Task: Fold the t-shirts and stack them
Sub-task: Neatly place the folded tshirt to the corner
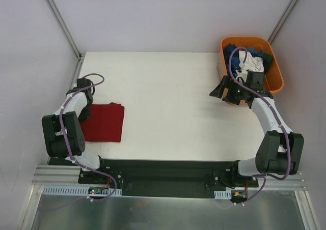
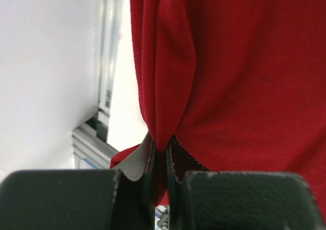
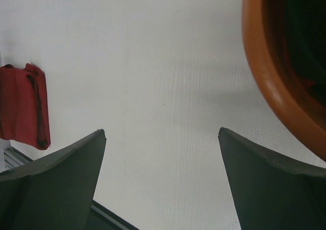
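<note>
As left fingers (image 2: 179, 161) are clamping the red t-shirt (image 1: 104, 122)'s edge, releasing low is looking wisest.
Right fingers (image 3: 61, 169) are hanging apart beside the orange tub (image 1: 277, 75).

The folded dark red cloth t-shirt (image 2: 244, 87) is running off the top and right edges of the left wrist view, its pinched fold disappearing between the closed black fingers of the left gripper (image 2: 162, 156). From above, the right arm (image 1: 254, 85) and its purple cable (image 1: 230, 64) are covering part of the jumbled blue, white and green cloths (image 1: 253, 63) in the orange plastic tub (image 1: 277, 80) (how many garments is too tangled to tell), while the right wrist view is cutting the tub off at its right edge.
</note>
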{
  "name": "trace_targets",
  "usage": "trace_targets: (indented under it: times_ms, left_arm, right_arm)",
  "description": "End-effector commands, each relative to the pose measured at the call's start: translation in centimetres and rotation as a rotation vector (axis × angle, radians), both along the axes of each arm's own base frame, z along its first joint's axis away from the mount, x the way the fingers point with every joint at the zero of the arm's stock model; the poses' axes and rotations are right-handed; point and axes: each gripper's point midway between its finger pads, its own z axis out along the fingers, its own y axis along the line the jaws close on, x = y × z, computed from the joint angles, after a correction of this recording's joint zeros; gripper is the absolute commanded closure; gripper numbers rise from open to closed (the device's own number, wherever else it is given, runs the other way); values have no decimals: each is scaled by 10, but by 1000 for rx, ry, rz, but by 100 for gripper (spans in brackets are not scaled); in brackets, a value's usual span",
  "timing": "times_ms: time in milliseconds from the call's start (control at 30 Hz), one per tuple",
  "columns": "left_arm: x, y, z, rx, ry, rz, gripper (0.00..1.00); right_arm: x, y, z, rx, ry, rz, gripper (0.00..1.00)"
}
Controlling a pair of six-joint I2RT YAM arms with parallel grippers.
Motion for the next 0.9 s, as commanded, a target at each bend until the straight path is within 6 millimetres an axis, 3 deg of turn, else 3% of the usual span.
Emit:
trace_targets:
  times_ms: [0,267,367,400,500,633,667,733,800,833,867]
  left_arm:
    - [-2,33,12,97,54,28,100]
    - [-7,49,15,152,58,111,96]
    - [-6,56,27,206,36,150,72]
    - [-7,57,31,221,34,164,46]
    - [-1,49,51,181,-48,234,1]
    - [35,1,78,-49,-292,189,1]
    - [44,-13,95,-95,-387,156,1]
    - [63,-49,112,-187,-496,55,1]
    - [85,-97,145,-327,-680,-93,1]
    - [88,-116,146,-404,-725,-127,1]
    - [89,-146,168,-525,-821,-232,1]
  right_arm:
    - [2,-13,16,-12,-87,-41,3]
    - [-7,-23,33,-19,-153,-103,3]
    - [-9,-25,34,-25,-162,-114,3]
    - [-9,-26,36,-23,-168,-117,3]
    - [-8,-27,40,-25,-182,-135,3]
    - [-8,-30,48,-28,-222,-158,3]
    - [-8,-31,55,-35,-253,-173,3]
    - [-11,-35,51,-43,-259,-205,3]
    - [-10,-42,51,-67,-295,-245,3]
    - [-9,-42,51,-70,-305,-252,3]
    - [-7,-44,55,-85,-334,-262,3]
